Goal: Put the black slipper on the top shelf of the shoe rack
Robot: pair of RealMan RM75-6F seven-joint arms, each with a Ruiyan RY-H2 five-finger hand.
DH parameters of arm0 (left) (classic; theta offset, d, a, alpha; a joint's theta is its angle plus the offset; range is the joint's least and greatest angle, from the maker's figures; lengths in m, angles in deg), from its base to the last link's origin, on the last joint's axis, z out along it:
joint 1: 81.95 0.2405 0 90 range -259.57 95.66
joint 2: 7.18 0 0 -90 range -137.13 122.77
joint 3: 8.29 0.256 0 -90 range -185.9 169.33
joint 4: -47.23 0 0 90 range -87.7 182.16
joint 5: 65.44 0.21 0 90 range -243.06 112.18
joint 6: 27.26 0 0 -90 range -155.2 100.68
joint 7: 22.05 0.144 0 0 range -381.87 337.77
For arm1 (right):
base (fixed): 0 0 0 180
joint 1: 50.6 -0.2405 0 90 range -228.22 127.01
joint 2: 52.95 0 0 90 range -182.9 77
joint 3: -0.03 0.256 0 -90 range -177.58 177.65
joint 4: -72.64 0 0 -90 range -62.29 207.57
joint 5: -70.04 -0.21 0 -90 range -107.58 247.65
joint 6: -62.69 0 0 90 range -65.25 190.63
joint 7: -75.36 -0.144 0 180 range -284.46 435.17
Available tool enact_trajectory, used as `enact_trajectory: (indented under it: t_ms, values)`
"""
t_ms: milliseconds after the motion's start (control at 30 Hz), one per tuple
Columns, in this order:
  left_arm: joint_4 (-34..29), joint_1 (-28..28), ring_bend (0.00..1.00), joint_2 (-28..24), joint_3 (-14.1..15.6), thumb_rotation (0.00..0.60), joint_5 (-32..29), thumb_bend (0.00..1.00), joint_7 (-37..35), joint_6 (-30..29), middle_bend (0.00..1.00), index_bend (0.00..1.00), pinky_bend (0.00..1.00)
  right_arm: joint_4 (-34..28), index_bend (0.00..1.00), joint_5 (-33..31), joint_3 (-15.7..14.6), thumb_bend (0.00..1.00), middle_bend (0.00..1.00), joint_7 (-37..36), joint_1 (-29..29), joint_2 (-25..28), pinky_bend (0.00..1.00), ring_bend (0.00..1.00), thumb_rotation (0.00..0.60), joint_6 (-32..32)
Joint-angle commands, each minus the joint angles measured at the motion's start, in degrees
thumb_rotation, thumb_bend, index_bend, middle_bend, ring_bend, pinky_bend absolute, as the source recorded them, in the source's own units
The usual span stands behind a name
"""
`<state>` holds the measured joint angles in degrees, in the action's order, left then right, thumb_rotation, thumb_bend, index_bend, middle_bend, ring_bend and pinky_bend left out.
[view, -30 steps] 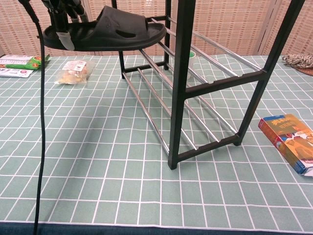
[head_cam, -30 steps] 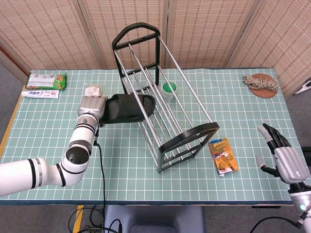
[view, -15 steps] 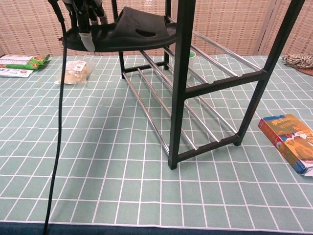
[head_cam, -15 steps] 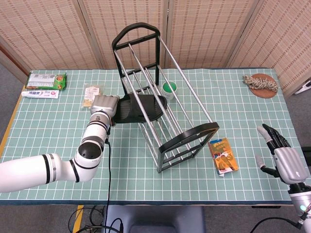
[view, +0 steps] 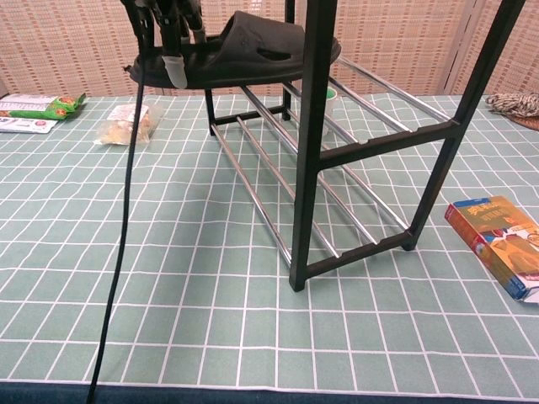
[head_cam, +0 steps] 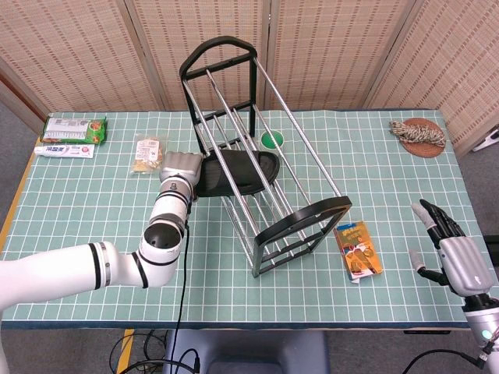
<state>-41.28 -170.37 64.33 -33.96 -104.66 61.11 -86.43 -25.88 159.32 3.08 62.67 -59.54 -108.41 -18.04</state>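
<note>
My left hand [head_cam: 179, 168] grips the heel end of the black slipper [head_cam: 238, 173]. The slipper [view: 240, 55] is level, with its toe end reaching in under the top rails of the black shoe rack [head_cam: 304, 220]. In the chest view my left hand [view: 164, 29] shows at the top edge, fingers wrapped around the slipper's heel. Whether the sole touches the rails is unclear. Far from the rack, my right hand [head_cam: 452, 249] hangs at the table's right front edge with its fingers spread and nothing in them.
A green cup [head_cam: 272, 140] stands behind the rack. An orange box [head_cam: 358, 249] lies right of the rack's front foot. A snack bag [head_cam: 147, 150], toothpaste [head_cam: 64, 150] and a green packet [head_cam: 73, 128] lie at the left. A rope coaster [head_cam: 419, 131] sits at the far right.
My left hand has carried the slipper to the right. Its toe end has gone from just inside the rack to further in under the top rails. The right hand has barely moved.
</note>
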Motion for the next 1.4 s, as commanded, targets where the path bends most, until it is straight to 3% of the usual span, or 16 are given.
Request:
enact_trajectory:
  t_ms: [33,967,1133,1400]
  values:
    - [1.01,-0.36,0.24,0.98,-0.88,0.600,-0.63,0.27,1.04,-0.54,0.37,0.32,0.22,-0.02,0.00,0.11,-0.04,0.44,0.00,-0.12,0.04,0.05,0.11,0.00,0.600,-0.11]
    - [4.40,0.16,0.24,6.09,-8.55,0.600,0.00,0.27,6.66,-5.49,0.37,0.32,0.22,-0.14,0.00,0.96,-0.32,0.44,0.00,-0.60,0.27,0.40,0.12,0.00,0.600,-0.90]
    - [4.10,1.17,0.23,5.95,-9.56,0.600,0.97,0.27,6.50,-5.40,0.37,0.26,0.22,-0.06,0.00,0.88,-0.32,0.44,0.00,-0.67,0.19,0.37,0.12,0.00,0.600,-0.74]
    - [3.53,2.67,0.14,5.02,-10.40,0.600,1.76,0.27,6.52,-5.84,0.25,0.17,0.22,-0.08,0.00,0.65,-0.29,0.44,0.00,-0.38,0.01,0.21,0.12,0.00,0.600,-0.39]
